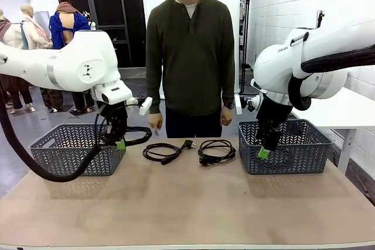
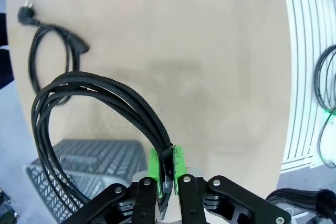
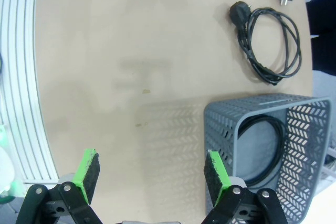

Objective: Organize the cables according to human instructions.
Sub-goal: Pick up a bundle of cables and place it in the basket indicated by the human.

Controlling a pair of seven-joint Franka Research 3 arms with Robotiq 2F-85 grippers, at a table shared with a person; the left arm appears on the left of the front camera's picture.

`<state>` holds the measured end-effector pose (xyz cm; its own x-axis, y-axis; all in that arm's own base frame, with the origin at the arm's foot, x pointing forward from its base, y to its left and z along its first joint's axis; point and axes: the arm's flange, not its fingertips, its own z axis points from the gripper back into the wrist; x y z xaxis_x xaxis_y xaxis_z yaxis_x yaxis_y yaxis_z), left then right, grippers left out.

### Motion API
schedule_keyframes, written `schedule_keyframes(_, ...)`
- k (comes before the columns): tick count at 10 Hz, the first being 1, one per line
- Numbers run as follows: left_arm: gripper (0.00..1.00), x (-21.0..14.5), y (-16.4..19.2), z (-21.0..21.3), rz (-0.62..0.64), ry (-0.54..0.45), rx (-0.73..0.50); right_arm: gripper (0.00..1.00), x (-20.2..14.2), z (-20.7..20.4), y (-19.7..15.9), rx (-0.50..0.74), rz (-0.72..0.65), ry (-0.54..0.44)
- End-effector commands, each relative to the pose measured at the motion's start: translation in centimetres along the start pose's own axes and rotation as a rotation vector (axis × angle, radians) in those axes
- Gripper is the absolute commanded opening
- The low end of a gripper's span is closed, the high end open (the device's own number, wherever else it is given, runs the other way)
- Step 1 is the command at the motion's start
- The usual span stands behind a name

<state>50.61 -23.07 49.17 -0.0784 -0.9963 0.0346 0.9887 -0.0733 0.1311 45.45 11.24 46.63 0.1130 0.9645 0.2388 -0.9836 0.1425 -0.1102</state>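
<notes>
My left claw (image 2: 167,163) is clamped tight on a coiled power cord (image 2: 105,95). Its strands are pinched between the green pads at one spot on the ring. From that pinch the coil runs out ahead of my fingers as one long loop, then bends back and hangs down on the far side of the claw.

What matters next is where the left basket (image 1: 70,159) lies. It sits just beside and below this claw, on its outer side and a little toward the person (image 1: 190,51). My pads are by the basket's near inner corner, not over its middle. Part of the loop hangs above the mesh and part sticks out past the rim on the claw's inner side. I judge that letting go here could leave the ring draped over the wall. The claw should first shift outward and away from me, so the whole coil hangs over the opening.

My right claw (image 3: 152,177) stands wide open with nothing in it. It is above the table (image 1: 187,203), just beside the near inner corner of the right basket (image 3: 220,124), which has one cord (image 3: 262,150) inside.

Two more cords lie flat between my claws. One loose cord (image 1: 164,151) is nearer my left claw and the other loose cord (image 1: 215,151) is nearer my right.
</notes>
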Motion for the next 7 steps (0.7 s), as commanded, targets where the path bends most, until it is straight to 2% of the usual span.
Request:
schedule_keyframes(1,0.0,-3.3,1.7,1.2,-0.01,0.028,0.018,1.0,0.2,0.0,-0.2,-0.003,-0.009,0.005)
schedule_keyframes(4,0.0,-8.8,3.4,2.0,0.008,0.025,0.061,1.0,0.2,0.0,-0.2,-0.003,-0.009,0.005)
schedule_keyframes(7,0.0,-13.1,5.7,0.3,0.017,0.04,0.057,1.0,0.2,0.0,-0.2,-0.003,-0.009,0.005)
